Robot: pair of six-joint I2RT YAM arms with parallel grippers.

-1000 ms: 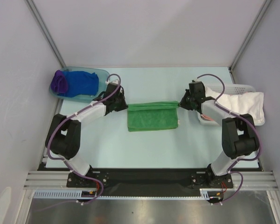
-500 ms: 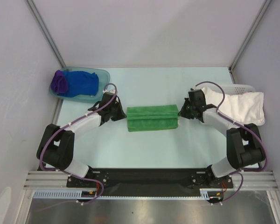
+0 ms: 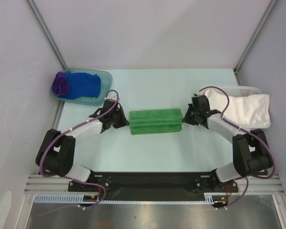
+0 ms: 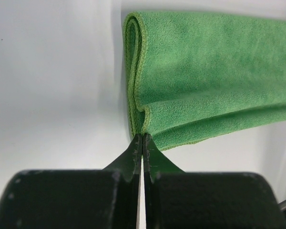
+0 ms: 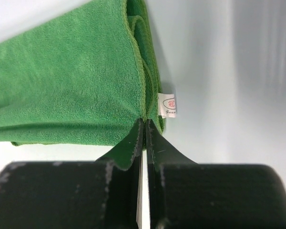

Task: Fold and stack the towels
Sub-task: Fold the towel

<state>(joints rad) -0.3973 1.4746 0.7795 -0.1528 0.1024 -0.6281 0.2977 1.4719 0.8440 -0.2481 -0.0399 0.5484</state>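
Note:
The green towel [image 3: 155, 122] lies folded as a long strip in the middle of the table. My left gripper [image 3: 127, 122] is shut on its left end, the tips [image 4: 143, 135] pinching the hem where the layers meet. At the other end my right gripper [image 3: 183, 119] is shut on the hem [image 5: 144, 120] beside the white label [image 5: 168, 105]. The green towel [image 4: 214, 76] [image 5: 66, 90] fills much of both wrist views. The royal blue towel [image 3: 84, 85] and the dark purple towel [image 3: 61, 83] lie bunched in the teal tub [image 3: 105, 76] at the back left.
A white slotted basket [image 3: 248, 89] with a white cloth [image 3: 243, 109] draped over it stands at the right edge, close behind my right arm. Grey walls close in the table on three sides.
Both grippers have come toward the near edge, carrying the towel's far hem over itself. The green towel is now a narrower, thicker strip.

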